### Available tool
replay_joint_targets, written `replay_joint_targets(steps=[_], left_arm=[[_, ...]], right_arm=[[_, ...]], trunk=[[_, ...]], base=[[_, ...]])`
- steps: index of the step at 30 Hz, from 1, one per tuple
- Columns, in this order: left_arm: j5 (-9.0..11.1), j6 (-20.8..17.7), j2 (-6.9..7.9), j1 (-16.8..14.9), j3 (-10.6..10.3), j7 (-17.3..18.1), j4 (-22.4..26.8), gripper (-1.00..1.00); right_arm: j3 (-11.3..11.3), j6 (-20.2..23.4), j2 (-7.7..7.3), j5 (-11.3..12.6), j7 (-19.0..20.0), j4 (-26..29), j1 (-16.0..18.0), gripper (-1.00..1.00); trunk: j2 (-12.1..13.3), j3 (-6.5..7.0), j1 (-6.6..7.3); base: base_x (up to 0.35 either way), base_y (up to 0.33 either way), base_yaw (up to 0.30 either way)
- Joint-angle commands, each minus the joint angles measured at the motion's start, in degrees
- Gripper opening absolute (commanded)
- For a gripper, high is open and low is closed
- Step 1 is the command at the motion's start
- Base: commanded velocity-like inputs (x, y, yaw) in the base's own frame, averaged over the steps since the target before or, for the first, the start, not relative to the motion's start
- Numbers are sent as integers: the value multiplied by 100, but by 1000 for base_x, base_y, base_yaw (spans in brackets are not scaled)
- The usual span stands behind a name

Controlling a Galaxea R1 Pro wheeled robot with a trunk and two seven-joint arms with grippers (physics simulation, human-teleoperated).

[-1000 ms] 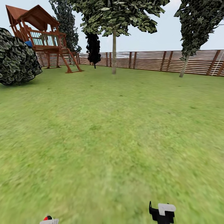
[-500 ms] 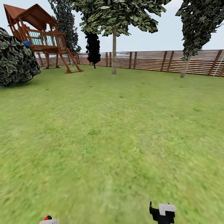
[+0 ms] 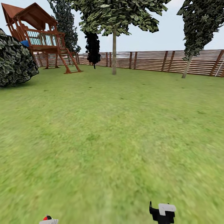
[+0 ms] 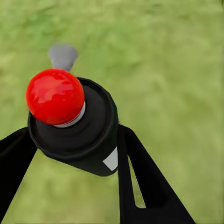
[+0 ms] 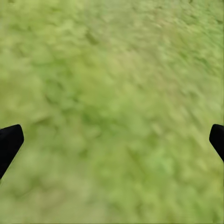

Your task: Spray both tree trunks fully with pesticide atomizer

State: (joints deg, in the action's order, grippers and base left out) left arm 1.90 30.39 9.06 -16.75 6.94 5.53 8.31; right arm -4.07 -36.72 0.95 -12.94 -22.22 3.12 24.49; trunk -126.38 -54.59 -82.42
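In the left wrist view my left gripper is shut on the pesticide atomizer, a dark cylinder with a red dot on top, one black finger on each side. Its cap peeks in at the head view's bottom edge. My right gripper hangs low over the grass; in its wrist view the right gripper is open, empty, above blurry lawn. Far ahead by the fence stands a tree with a straight pale trunk. Another tree with a leaning pale trunk stands at the far right.
A wide grass lawn stretches from me to a brown slat fence. A red-brown wooden playhouse and a big dark bush stand at the far left. Narrow dark cypress-like trees rise beside the playhouse.
The whole head view has slid slightly: the playhouse and bush sit further left and the right tree further right, so the camera moved. Both grippers hold the same places in the picture.
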Motion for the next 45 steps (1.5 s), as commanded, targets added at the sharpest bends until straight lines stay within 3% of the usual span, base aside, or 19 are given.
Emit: replay_joint_targets(steps=[1,45], left_arm=[[21,11,-1,-4,45,61,-5,-100],[21,16,17,-4,53,53,-5,-100]], right_arm=[[-41,-11,2,-60,-28,-4,4,100],[-41,-11,2,-60,-28,-4,4,100]], trunk=[[-2,-5,-3],[-2,-5,-3]], base=[[338,0,0],[338,0,0]])
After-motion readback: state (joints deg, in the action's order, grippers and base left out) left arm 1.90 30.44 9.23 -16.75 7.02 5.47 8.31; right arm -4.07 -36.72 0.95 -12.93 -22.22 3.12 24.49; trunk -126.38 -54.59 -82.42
